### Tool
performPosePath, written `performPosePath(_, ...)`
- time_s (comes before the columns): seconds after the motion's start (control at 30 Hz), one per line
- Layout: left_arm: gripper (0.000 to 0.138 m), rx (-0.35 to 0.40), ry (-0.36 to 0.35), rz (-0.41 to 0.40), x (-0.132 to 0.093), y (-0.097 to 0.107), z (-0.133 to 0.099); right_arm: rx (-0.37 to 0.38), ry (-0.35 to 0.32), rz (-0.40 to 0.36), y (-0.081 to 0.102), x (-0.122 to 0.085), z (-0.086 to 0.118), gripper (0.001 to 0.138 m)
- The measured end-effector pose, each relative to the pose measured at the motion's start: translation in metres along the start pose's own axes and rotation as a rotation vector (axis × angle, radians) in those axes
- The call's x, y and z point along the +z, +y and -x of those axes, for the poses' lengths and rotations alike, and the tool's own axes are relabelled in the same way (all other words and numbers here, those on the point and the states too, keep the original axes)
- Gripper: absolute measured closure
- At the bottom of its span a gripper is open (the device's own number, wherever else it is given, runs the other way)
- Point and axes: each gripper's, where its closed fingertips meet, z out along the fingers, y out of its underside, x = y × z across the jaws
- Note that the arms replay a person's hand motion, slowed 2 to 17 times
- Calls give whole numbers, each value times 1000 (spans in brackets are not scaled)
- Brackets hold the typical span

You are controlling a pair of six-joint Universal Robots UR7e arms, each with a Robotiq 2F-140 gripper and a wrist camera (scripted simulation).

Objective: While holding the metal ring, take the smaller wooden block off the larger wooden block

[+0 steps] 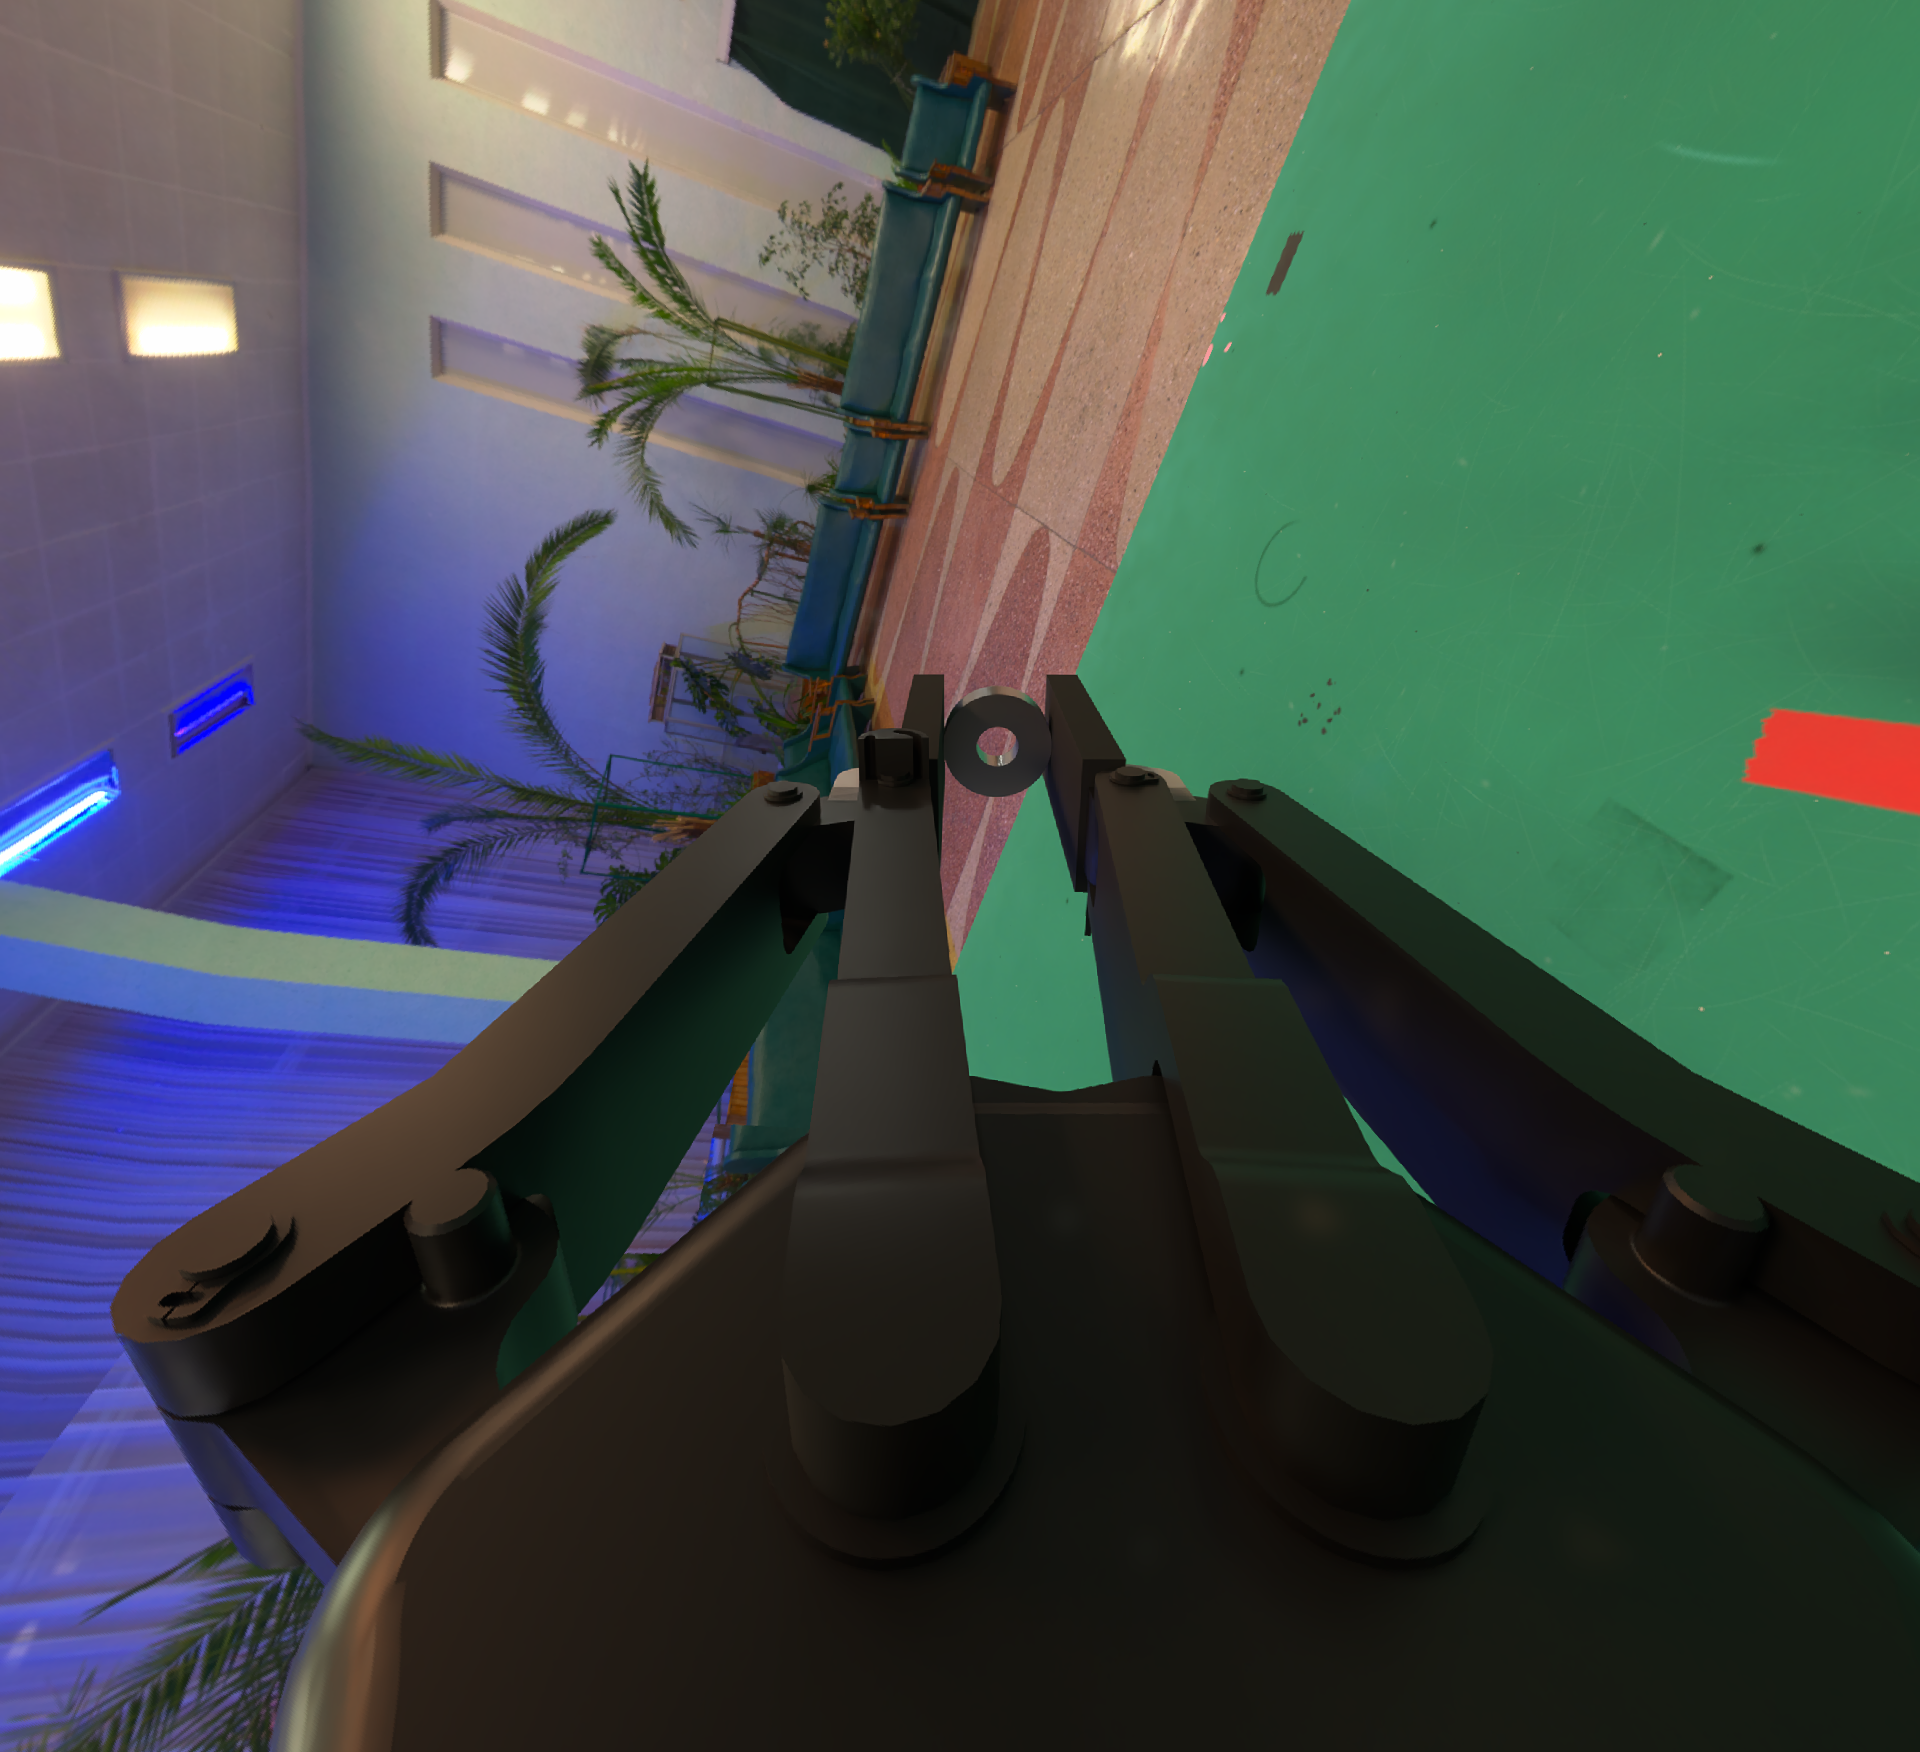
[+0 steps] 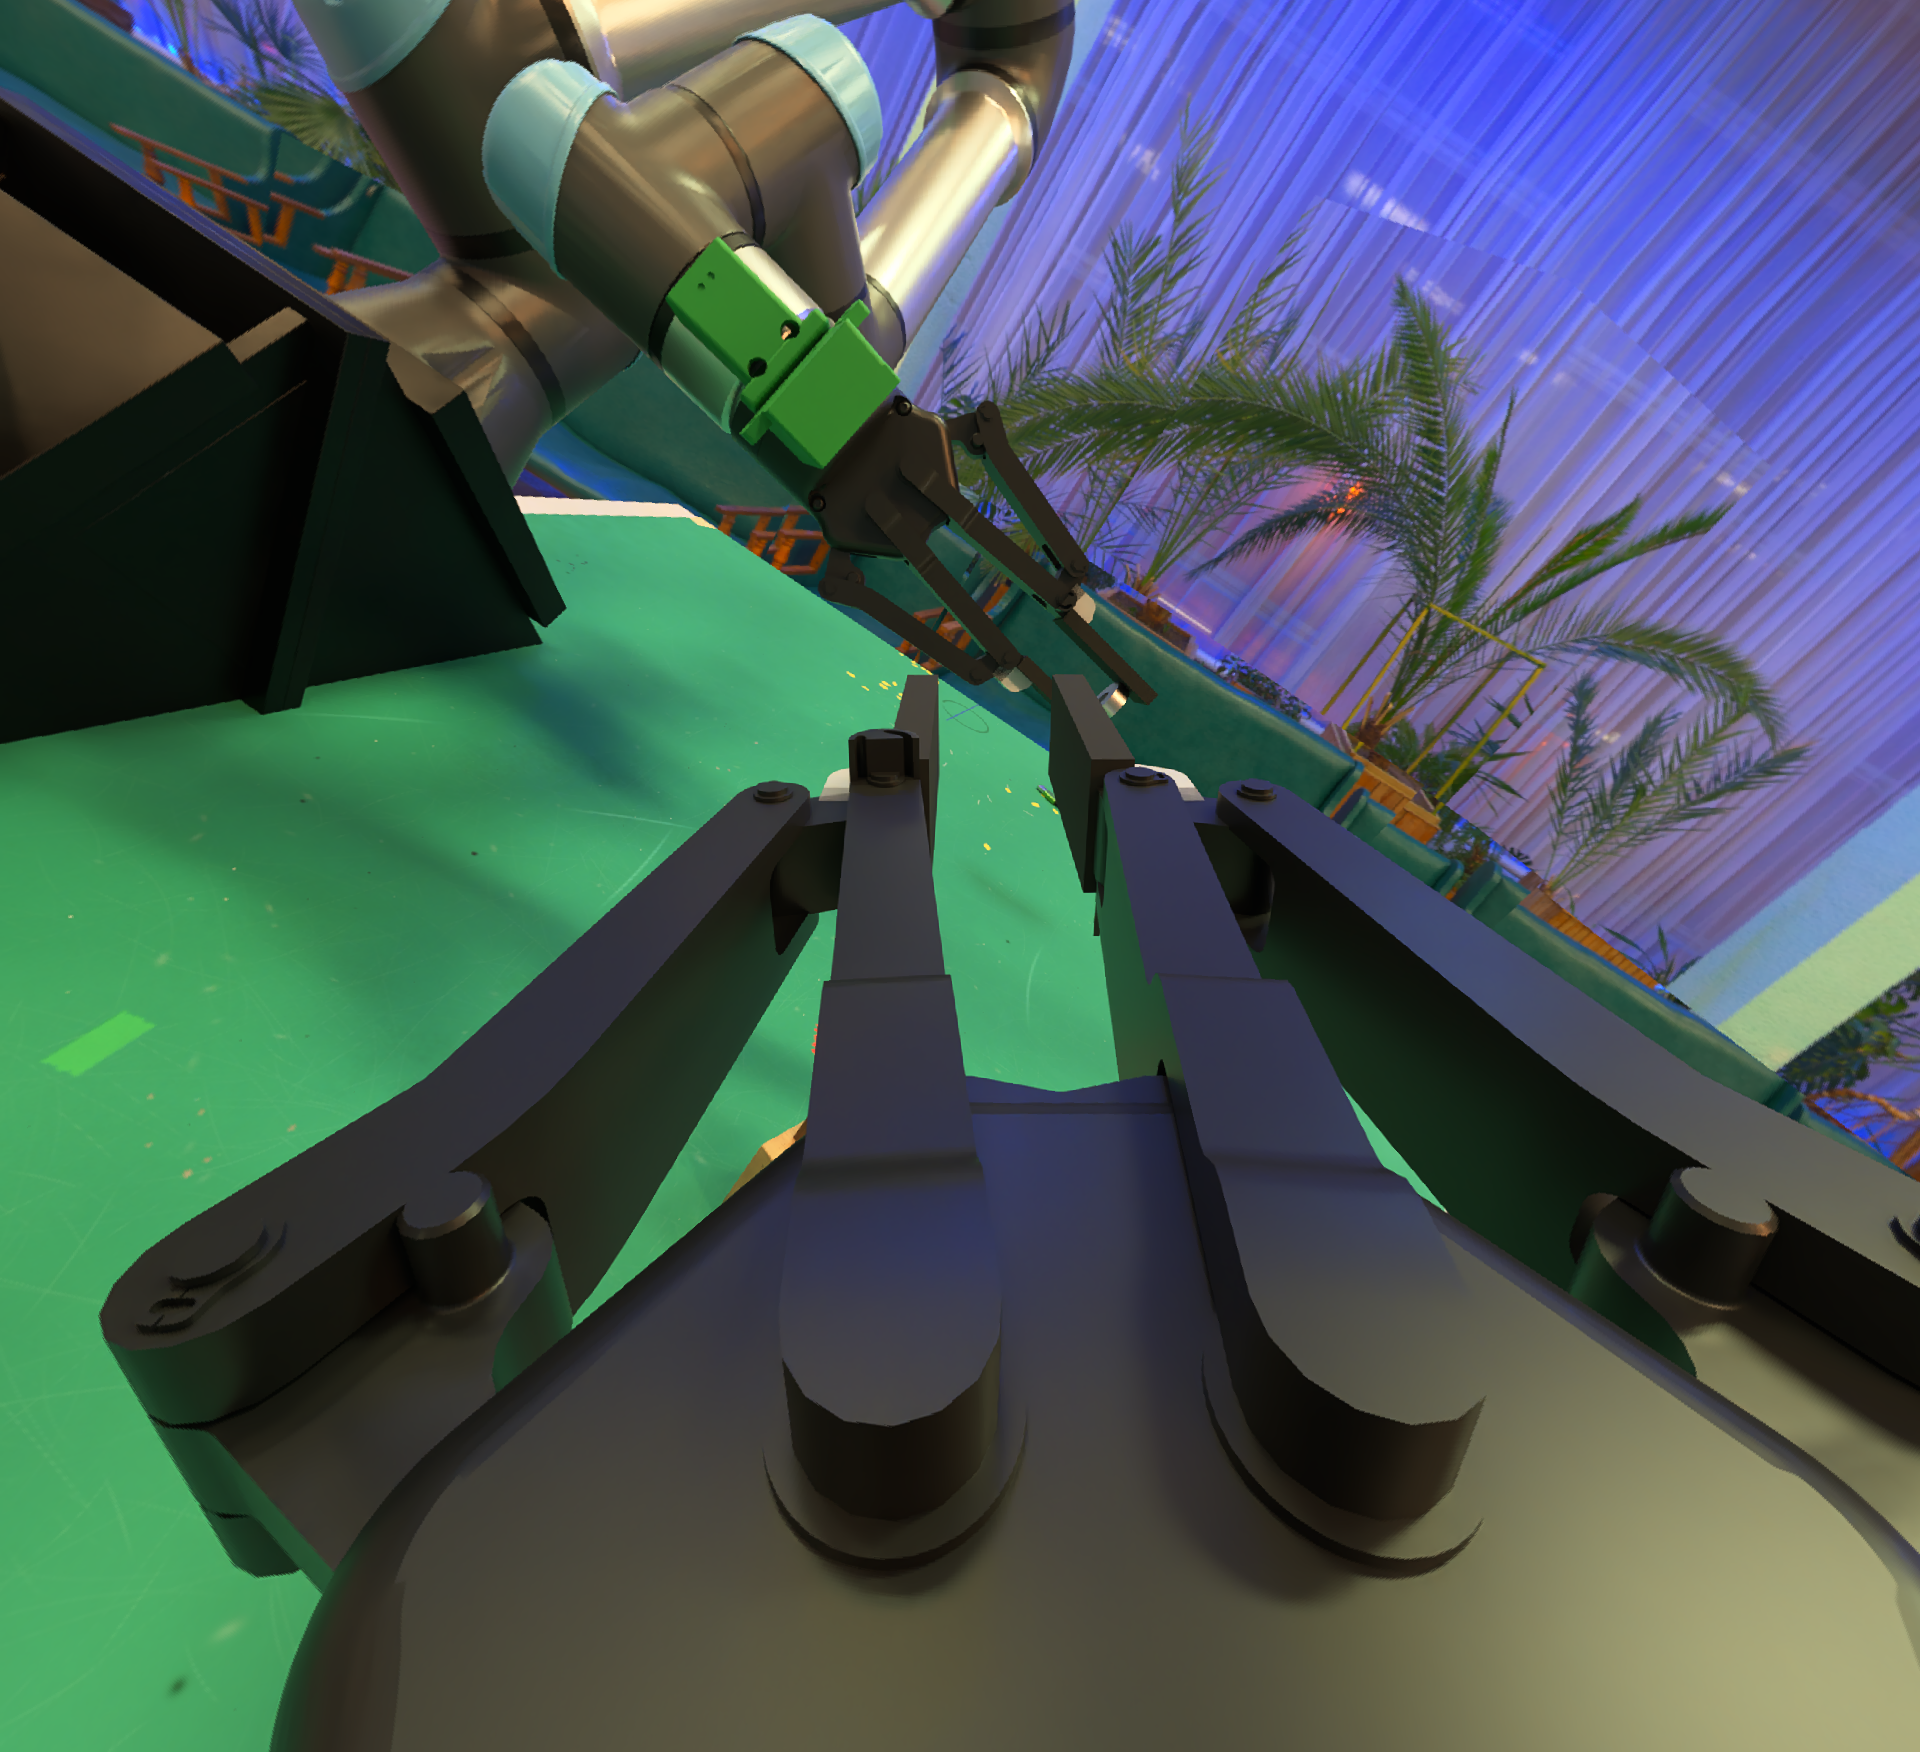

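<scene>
In the left wrist view my left gripper (image 1: 997, 726) is shut on a small grey metal ring (image 1: 997, 744), held edge to edge between the fingertips above the edge of the green table (image 1: 1507, 455). In the right wrist view my right gripper (image 2: 995, 726) hangs low over the table with its jaws a little apart and nothing between them. A tan wooden corner (image 2: 774, 1157) shows beneath its body; I cannot tell which block it belongs to. The left arm and its gripper (image 2: 1060, 653) reach in just beyond my right fingertips.
A dark boxy structure (image 2: 260, 507) stands on the table at the left of the right wrist view. A red tape patch (image 1: 1839, 762) and a green patch (image 2: 99, 1042) mark the table. Tiled floor (image 1: 1091, 248) lies past the table edge.
</scene>
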Motion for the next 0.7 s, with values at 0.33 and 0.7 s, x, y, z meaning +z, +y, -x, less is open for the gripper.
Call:
performPosePath(0.33, 113, -10, -13, -15, -4, -2, 4, 116, 114, -28, 2, -10, -16, 110)
performPosePath(0.7, 113, -29, -20, -28, -8, -4, 8, 304, 276, 14, 25, -21, -32, 111)
